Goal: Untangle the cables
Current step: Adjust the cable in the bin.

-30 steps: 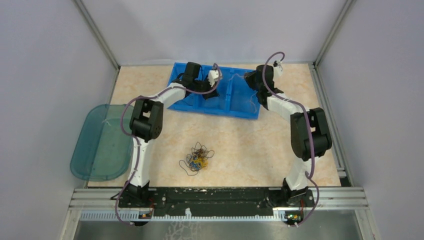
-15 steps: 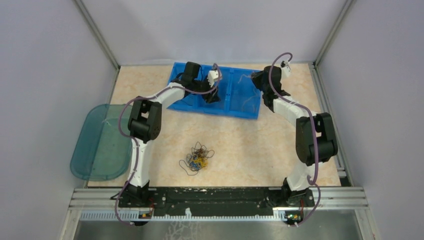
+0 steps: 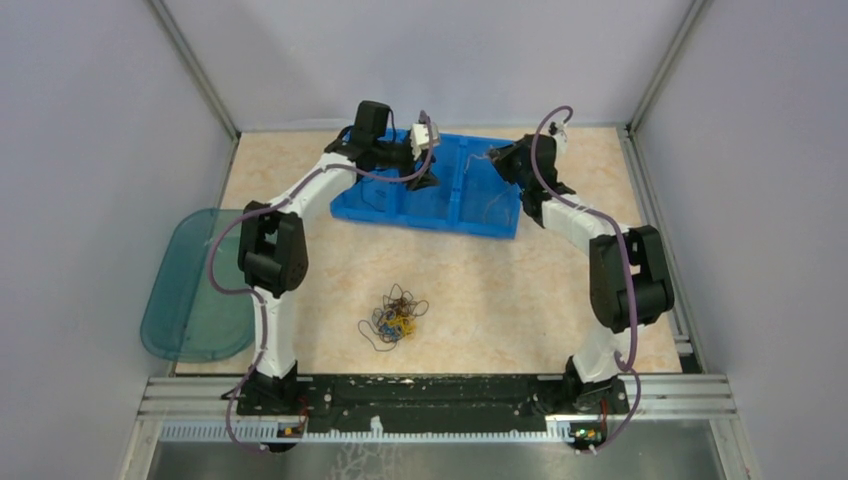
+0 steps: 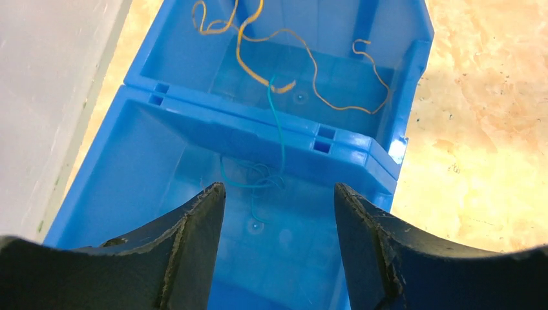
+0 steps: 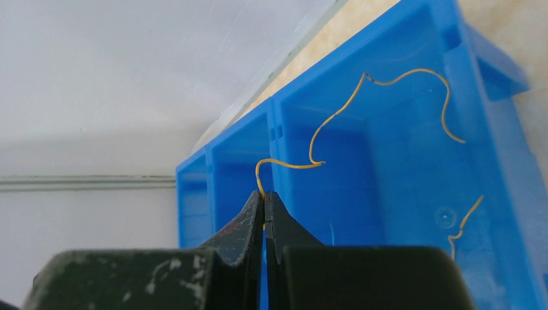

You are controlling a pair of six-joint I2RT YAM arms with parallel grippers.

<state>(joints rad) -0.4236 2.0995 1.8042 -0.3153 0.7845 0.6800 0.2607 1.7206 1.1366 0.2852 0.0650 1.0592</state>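
A tangle of black, blue and yellow cables (image 3: 395,318) lies on the table between the arms. The blue bin (image 3: 470,208) stands at the back. My left gripper (image 3: 425,178) hangs open over a bin compartment with nothing between its fingers. In the left wrist view, a thin blue cable (image 4: 279,129) lies below the left gripper (image 4: 278,188) and runs up over the divider (image 4: 213,106). Yellow cables (image 4: 310,71) lie in the compartment beyond. My right gripper (image 5: 263,194) is shut on a yellow cable (image 5: 292,165) that dangles above the bin's end compartment (image 5: 400,194).
A translucent teal tray (image 3: 200,285) lies at the table's left edge beside the left arm. Grey walls and metal frame posts close in the back and sides. Another short yellow cable piece (image 5: 465,223) rests in the bin's end compartment.
My left gripper has opened and risen toward the back of the bin; the blue cable now lies in the bin. The right arm barely moved, still gripping the yellow cable.
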